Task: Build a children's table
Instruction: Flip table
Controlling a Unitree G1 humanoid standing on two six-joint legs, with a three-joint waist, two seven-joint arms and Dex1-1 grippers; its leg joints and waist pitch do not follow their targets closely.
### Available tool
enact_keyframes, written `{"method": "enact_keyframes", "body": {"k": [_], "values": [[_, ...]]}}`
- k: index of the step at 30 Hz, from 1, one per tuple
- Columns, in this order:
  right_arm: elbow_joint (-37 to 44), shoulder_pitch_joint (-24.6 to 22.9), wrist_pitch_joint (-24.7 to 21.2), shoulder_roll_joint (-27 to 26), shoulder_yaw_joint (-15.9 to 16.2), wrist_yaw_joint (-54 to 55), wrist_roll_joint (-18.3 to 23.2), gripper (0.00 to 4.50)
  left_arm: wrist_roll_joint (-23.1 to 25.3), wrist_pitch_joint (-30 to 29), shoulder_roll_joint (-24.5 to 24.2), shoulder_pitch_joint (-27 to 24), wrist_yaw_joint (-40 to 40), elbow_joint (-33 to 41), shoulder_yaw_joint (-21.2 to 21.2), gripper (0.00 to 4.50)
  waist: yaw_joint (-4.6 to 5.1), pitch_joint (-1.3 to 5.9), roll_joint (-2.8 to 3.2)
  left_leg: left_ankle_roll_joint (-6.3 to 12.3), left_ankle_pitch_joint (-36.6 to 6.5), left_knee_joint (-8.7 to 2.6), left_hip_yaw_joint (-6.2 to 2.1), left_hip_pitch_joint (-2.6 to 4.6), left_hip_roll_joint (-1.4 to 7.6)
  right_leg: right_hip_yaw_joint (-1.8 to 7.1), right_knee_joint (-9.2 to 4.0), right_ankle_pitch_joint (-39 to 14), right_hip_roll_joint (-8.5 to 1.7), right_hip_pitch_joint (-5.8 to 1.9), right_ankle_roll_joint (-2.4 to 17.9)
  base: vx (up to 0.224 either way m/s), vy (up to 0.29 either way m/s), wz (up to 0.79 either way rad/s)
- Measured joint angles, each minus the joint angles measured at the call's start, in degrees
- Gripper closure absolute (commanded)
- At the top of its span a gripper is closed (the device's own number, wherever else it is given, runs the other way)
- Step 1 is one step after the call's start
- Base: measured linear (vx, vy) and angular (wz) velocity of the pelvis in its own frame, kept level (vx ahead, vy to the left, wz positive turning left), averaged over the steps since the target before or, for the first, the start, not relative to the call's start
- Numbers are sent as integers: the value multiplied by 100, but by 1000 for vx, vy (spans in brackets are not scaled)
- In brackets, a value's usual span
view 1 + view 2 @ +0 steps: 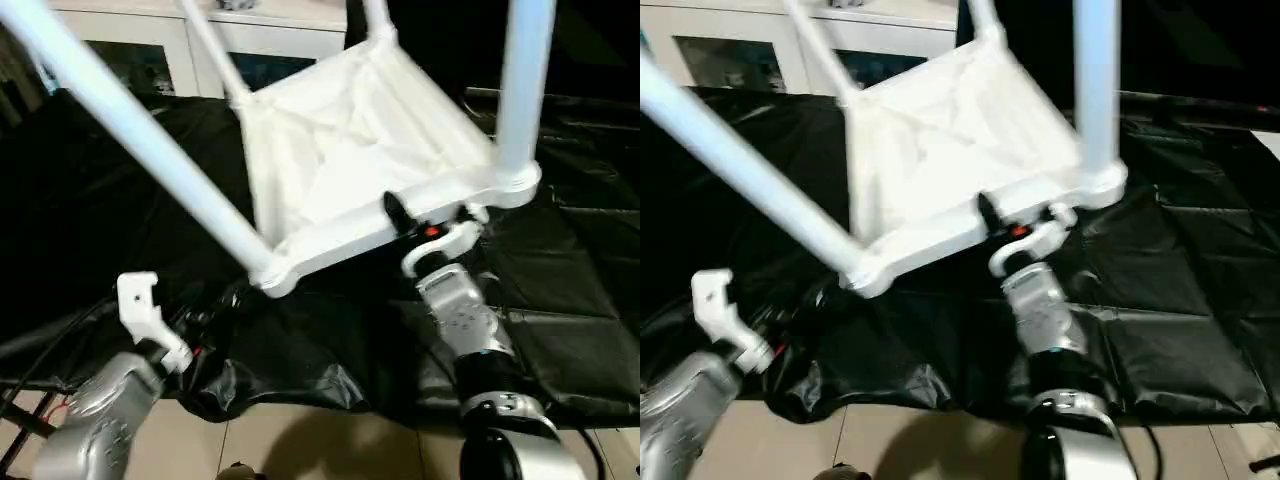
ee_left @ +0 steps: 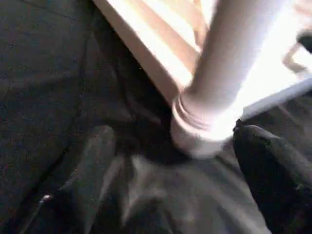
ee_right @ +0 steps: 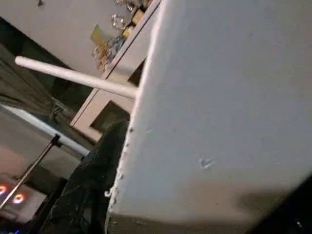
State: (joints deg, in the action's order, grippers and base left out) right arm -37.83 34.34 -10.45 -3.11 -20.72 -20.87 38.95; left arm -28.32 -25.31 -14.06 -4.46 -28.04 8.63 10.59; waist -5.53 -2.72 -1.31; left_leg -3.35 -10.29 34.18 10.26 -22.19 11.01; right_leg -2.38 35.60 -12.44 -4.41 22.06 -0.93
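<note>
The children's table is upside down and tilted, its ribbed tabletop (image 1: 340, 150) lifted off the black cloth. Its white legs stand in the corner sockets: one runs to the upper left (image 1: 130, 130), one rises at the right (image 1: 525, 80), and two stand at the back (image 1: 215, 50). My right gripper (image 1: 410, 225) is shut on the tabletop's near rim, close to the right corner socket (image 1: 515, 180), with a black finger (image 1: 397, 212) over the rim. My left gripper (image 2: 180, 170) is open, its fingers (image 2: 97, 161) wide apart, just short of the near left corner socket (image 2: 200, 131).
A black cloth (image 1: 580, 300) covers the raised work surface under the table, and its crumpled front edge hangs above pale floor tiles (image 1: 300, 440). A white glass-fronted cabinet (image 1: 150, 50) stands behind. Cables lie at the lower left (image 1: 40, 340).
</note>
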Motion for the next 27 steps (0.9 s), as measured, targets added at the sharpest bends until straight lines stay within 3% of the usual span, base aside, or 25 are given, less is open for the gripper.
{"method": "enact_keyframes", "body": {"k": [8, 11, 13, 16, 19, 27], "values": [[61, -3, 113, 49, -126, 159, -62, 236, 59, 35, -15, -9, -134, 82, -166, 0, 59, 0, 0, -16, 9, 0, 9, 9, 2, 12, 36, 0, -1, 13, -1, 0, 0, 0], [708, -211, -11, 443, 100, 442, -215, 236, 817, 635, -312, 104, -369, 177, -1013, 0, -36, -11, 44, 1, 23, -1, 14, -2, -3, 15, 30, 0, -8, 10, -5, 0, 0, 0], [1134, -156, -18, 721, 226, 608, -555, 236, 1041, 839, -312, 213, -490, 339, -1396, 0, -38, 3, 68, 8, 28, -1, 64, 14, -1, 27, 38, -3, -27, 5, -12, 0, 0, 0], [1512, -66, 122, 1070, 441, 698, -1150, 236, 1187, 979, -343, 284, -554, 394, -1473, 0, 38, 30, 24, 6, 29, -1, 67, 22, 6, 25, 41, -1, -23, 4, -22, 0, 0, 0], [1688, -44, 196, 1265, 564, 807, -1499, 240, 1244, 1075, -374, 288, -561, 394, -1474, 0, 53, 45, -6, 4, 30, -1, 65, 24, 9, 25, 41, 2, -18, 3, -23, 0, 0, 0], [1936, -46, 111, 1513, 831, 1194, -1912, 241, 1346, 1231, -445, 590, -575, 527, -1555, 0, 39, 43, -11, 2, 31, 0, 70, 19, 8, 29, 41, 13, -21, -1, -50, 0, 0, 0]]}}
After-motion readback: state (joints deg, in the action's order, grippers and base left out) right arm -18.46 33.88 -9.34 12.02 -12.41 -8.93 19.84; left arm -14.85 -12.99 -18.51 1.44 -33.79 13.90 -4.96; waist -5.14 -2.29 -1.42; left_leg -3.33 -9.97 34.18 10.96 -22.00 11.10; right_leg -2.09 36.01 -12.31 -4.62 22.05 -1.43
